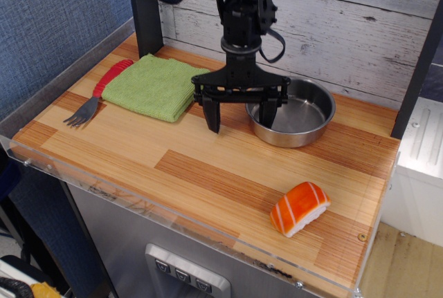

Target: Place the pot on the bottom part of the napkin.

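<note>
**Pot rim between my fingers, cloth off to the other side**

Fingers spread wide, my tool [239, 113] hangs low over the wooden plank desk [208, 166] and grips nothing. One finger dips inside the shallow round shiny stainless-steel pot [292, 112], close against its near-left wall; the other stands outside on the bare wood, tip just above the surface. So the pot's left rim lies between them, and I judge that closing would pinch that wall. The bowl of the pot extends away from the tool toward the right of the picture.

On the opposite side sits the folded light-green textured napkin [153, 86], flat, near the outer finger but not touching it. The carry will have to run from the pot across to the cloth, ending on its near edge, the one facing the desk's front.

Beside the napkin's far-left edge lies a red-handled grey fork [97, 95]. An orange-and-white salmon sushi piece [299, 208] rests well apart near the front right corner.
</note>
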Available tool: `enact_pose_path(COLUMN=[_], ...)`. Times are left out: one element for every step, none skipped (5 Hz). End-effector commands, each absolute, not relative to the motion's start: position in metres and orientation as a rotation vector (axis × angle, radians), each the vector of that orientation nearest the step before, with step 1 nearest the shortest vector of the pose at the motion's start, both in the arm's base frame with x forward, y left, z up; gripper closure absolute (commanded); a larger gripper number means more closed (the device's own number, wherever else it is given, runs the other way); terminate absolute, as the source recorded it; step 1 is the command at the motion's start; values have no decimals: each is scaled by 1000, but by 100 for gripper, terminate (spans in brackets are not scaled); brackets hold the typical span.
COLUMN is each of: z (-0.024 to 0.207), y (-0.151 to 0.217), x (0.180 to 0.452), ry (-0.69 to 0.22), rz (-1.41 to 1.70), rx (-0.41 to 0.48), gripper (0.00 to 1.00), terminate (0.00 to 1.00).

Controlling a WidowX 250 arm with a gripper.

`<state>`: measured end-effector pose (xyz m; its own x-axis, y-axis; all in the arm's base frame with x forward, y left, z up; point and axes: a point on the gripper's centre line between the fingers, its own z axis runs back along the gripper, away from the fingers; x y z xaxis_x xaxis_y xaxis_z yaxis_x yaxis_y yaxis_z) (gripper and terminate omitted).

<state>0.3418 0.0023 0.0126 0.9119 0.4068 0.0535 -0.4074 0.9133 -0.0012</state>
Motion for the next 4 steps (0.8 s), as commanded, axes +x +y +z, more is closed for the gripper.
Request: enact_pose_path(z=[23, 25, 26, 25], y=[-6, -7, -6, -7], x=[355, 354, 354, 355], ry=[-118, -129, -130, -134], rz=[335, 322, 322, 283], rx=[36, 30, 31, 32], gripper=[100, 100, 100, 100], terminate=[0, 0, 0, 0])
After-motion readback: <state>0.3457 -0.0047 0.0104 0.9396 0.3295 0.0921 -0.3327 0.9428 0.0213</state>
